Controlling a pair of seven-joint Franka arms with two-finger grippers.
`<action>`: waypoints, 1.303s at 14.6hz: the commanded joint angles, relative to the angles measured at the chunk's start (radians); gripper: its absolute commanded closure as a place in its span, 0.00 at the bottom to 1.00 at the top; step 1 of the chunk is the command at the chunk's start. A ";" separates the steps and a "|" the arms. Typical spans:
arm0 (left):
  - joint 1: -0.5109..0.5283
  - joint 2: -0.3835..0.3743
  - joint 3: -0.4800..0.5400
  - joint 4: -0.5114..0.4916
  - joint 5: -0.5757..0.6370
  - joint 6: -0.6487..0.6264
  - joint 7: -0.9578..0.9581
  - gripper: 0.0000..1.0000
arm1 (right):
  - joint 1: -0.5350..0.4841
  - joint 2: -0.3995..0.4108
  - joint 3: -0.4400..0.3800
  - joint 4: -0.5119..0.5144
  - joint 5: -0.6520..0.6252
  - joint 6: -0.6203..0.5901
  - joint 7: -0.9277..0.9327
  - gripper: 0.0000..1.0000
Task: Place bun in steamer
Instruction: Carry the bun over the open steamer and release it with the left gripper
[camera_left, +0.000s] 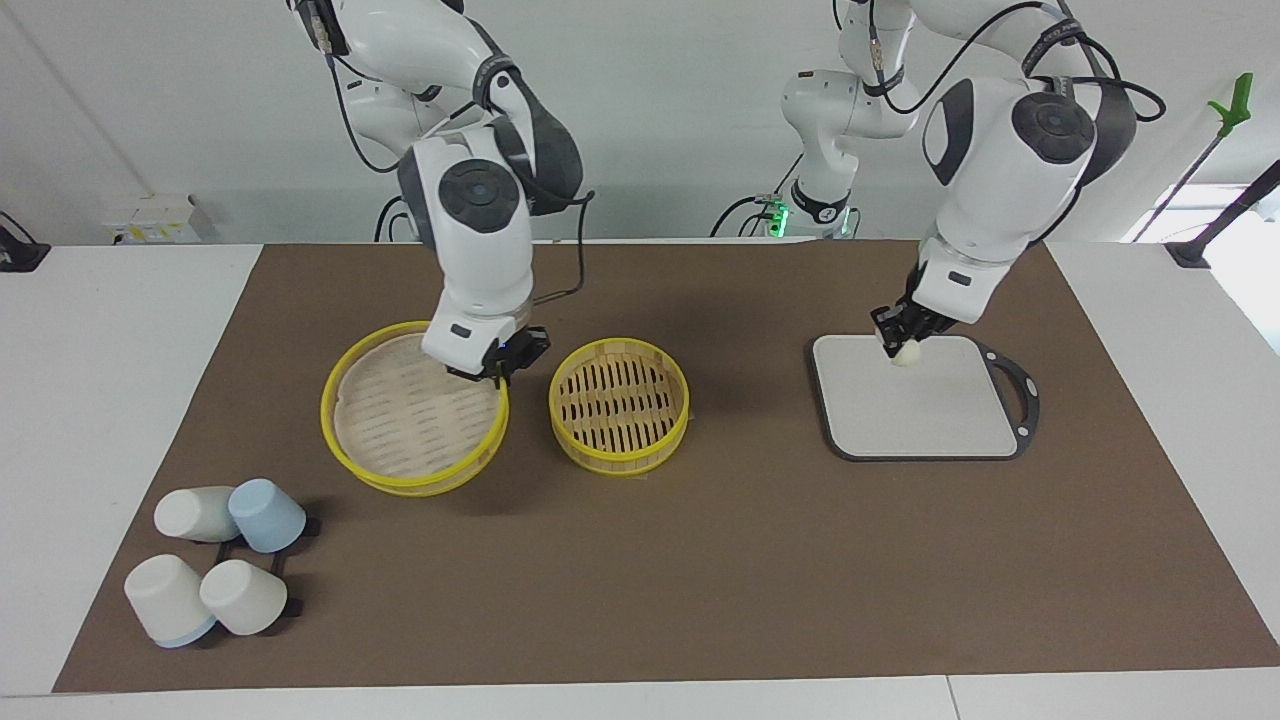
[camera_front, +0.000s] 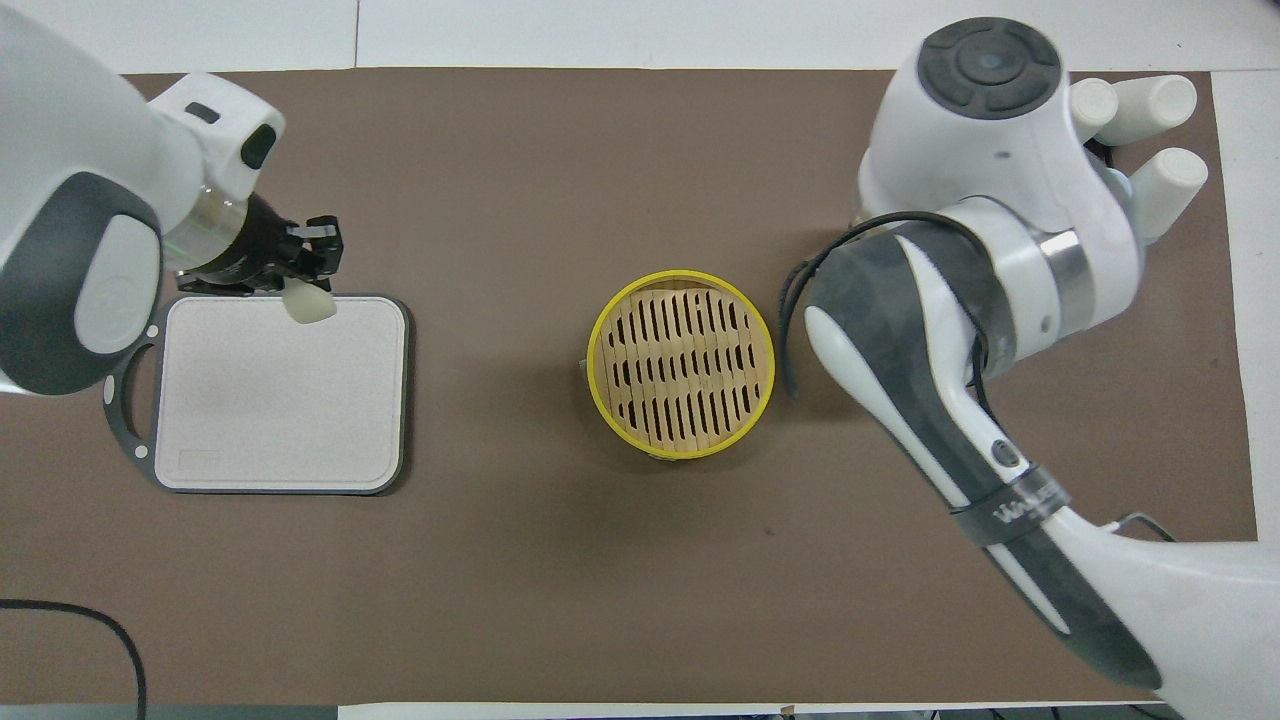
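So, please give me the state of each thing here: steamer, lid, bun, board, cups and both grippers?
Steamer: open, empty, on the mat.
Lid: off, tilted, held at its rim beside the steamer.
Bun: lifted, over the board.
Board: flat, bare.
Cups: four, tipped over.
Left gripper: shut on bun.
Right gripper: shut on lid.
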 joint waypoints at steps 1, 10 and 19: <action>-0.158 0.093 0.012 0.086 -0.008 0.080 -0.218 0.77 | -0.110 -0.032 0.017 -0.057 0.007 0.013 -0.193 1.00; -0.438 0.247 0.015 -0.165 0.018 0.551 -0.434 0.77 | -0.156 -0.050 0.017 -0.111 0.007 0.050 -0.287 1.00; -0.453 0.241 0.014 -0.225 0.049 0.596 -0.434 0.00 | -0.154 -0.050 0.017 -0.111 0.008 0.051 -0.284 1.00</action>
